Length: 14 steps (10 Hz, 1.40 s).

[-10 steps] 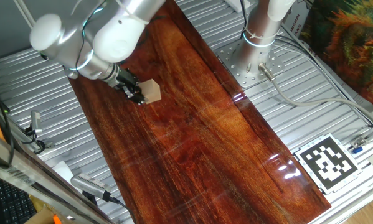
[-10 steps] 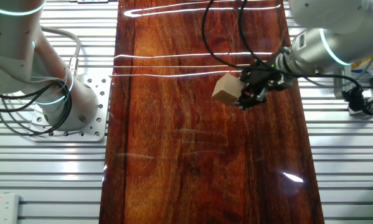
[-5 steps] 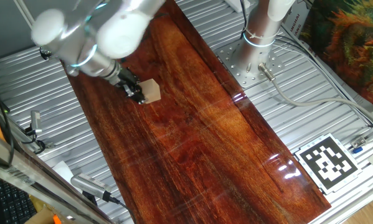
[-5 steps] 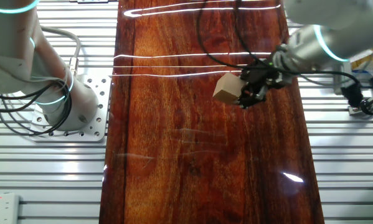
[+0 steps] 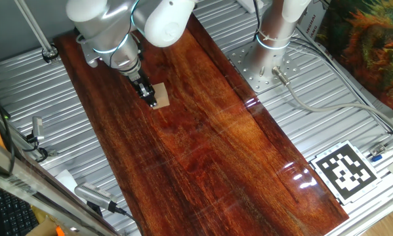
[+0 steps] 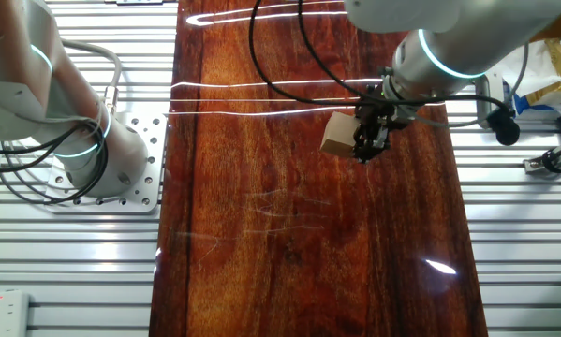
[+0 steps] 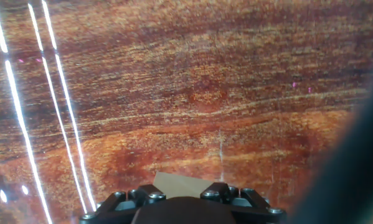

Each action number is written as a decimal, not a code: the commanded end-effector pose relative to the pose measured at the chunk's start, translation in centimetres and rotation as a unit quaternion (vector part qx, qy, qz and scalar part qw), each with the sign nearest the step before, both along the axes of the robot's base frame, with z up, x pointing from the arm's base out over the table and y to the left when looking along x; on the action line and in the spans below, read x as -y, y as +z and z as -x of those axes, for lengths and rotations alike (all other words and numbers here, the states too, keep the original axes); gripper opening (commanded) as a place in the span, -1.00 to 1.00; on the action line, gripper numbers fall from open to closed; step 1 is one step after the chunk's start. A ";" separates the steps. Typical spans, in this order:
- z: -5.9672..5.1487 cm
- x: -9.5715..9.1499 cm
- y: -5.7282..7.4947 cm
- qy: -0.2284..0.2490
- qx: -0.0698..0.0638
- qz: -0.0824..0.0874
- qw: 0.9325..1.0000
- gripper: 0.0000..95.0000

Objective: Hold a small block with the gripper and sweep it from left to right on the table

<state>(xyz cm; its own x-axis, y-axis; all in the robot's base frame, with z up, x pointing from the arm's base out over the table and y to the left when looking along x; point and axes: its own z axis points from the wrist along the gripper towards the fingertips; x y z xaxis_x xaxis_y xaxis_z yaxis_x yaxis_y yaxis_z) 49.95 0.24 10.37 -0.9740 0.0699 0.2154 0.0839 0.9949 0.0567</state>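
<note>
The small tan wooden block [image 5: 161, 96] is held above the reddish-brown table [image 5: 209, 144], toward its far left part. My gripper [image 5: 150, 97] is shut on the block, its black tip at the block's left side. In the other fixed view the block [image 6: 337, 135] is at the left of the gripper [image 6: 362, 146], above the table [image 6: 289, 234]. In the hand view only the block's top edge [image 7: 180, 183] shows between the jaws of the gripper [image 7: 181, 194], over the table [image 7: 192, 93].
A fixed white post [image 5: 275, 26] stands on a metal plate beside the table's far right edge. A printed marker card [image 5: 346, 169] lies on the ribbed grey metal. A second arm's base [image 6: 93, 150] stands by the table in the other fixed view.
The arm has swung round and now stands more upright over the block. The gripper tip and the block have stayed at nearly the same spot above the table.
</note>
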 end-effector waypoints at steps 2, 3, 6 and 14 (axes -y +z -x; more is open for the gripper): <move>-0.1 0.0 -0.3 -0.001 -0.002 0.000 1.000 -0.60; -0.1 0.0 -0.3 -0.001 -0.003 0.000 1.000 -0.60; -0.1 0.0 -0.3 0.010 -0.001 -0.002 1.000 -0.60; -0.1 0.0 -0.4 0.023 0.002 -0.006 1.000 0.60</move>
<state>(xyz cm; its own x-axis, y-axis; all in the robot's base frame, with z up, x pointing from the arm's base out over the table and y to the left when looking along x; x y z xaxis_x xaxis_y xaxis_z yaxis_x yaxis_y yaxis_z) 50.01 0.23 10.02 -0.9771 0.0225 0.2115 0.0379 0.9969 0.0686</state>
